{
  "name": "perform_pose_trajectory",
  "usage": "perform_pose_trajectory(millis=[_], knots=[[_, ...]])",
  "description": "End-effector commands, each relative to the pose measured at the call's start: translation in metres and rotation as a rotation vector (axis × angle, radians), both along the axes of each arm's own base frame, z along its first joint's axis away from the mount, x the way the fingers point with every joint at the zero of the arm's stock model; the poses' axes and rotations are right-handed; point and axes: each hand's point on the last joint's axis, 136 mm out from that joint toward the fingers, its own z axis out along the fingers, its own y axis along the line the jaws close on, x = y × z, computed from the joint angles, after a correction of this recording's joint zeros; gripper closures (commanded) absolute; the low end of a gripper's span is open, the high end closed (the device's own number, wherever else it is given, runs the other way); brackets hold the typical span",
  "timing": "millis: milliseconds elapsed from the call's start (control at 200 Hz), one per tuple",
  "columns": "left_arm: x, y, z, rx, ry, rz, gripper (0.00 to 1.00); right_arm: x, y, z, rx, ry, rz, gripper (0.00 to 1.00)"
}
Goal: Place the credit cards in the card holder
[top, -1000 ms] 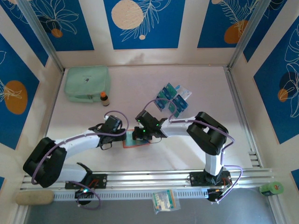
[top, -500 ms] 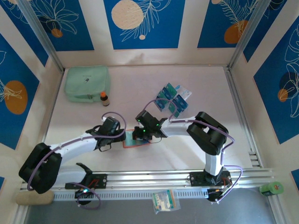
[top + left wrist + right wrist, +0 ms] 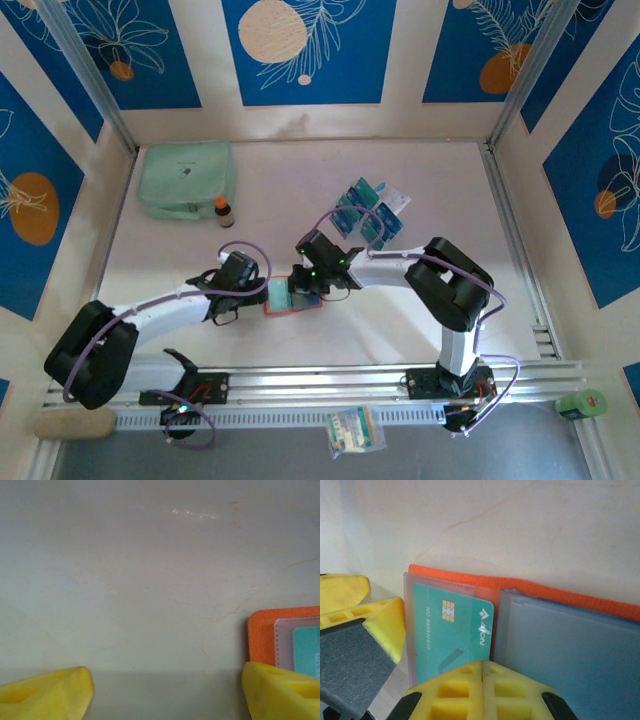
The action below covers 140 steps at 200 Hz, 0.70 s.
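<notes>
The orange card holder point(image 3: 296, 305) lies open on the table between both arms. A teal credit card point(image 3: 450, 630) with a chip sits in its left clear pocket; a bluish pocket point(image 3: 570, 650) covers the right half. My right gripper point(image 3: 482, 690) is shut, fingertips together, right over the card's near edge and the holder's fold. My left gripper point(image 3: 167, 695) is open over bare table at the holder's left edge, its right fingertip point(image 3: 282, 690) at the orange corner point(image 3: 260, 630). More credit cards point(image 3: 365, 212), teal and blue, lie fanned at the back right.
A mint-green zip pouch point(image 3: 187, 178) lies at the back left with a small brown bottle point(image 3: 222, 211) beside it. A sachet packet point(image 3: 353, 430) sits on the near ledge. Metal rails point(image 3: 510, 230) edge the right side.
My right gripper has drawn back a little, uncovering the open holder with the teal card in it. The left arm has shifted only slightly.
</notes>
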Motion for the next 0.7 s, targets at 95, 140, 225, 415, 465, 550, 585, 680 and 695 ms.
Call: perform_pose_trajectory(millis=[95,140,225,415,465,550,585,680,695], knots=[[-0.007,-0.001,-0.016,-0.012,0.056,-0.001,0.19,0.004,0.005,0.013,0.023,-0.011,0.020,0.95],[-0.007,-0.001,-0.016,-0.010,0.056,-0.002,0.19,0.003,0.006,0.011,0.024,-0.006,0.022,0.95],[-0.006,-0.001,-0.016,-0.010,0.055,-0.002,0.19,0.003,0.008,0.009,0.025,0.001,0.026,0.95],[-0.005,-0.002,-0.016,-0.009,0.056,-0.007,0.19,-0.001,0.015,0.000,0.019,0.021,0.047,0.95],[-0.005,-0.001,-0.017,-0.008,0.057,-0.006,0.19,-0.003,0.018,-0.001,0.020,0.028,0.055,0.95],[-0.005,-0.002,-0.017,-0.008,0.057,-0.008,0.19,-0.006,0.022,-0.006,0.016,0.039,0.063,0.96],[-0.005,-0.002,-0.016,-0.009,0.055,-0.008,0.19,-0.007,0.023,-0.008,0.016,0.043,0.064,0.96],[-0.004,-0.003,-0.016,-0.009,0.054,-0.009,0.19,-0.008,0.026,-0.008,0.023,0.047,0.066,0.96],[-0.004,-0.003,-0.016,-0.010,0.053,-0.009,0.19,-0.008,0.026,-0.008,0.024,0.047,0.064,0.96]])
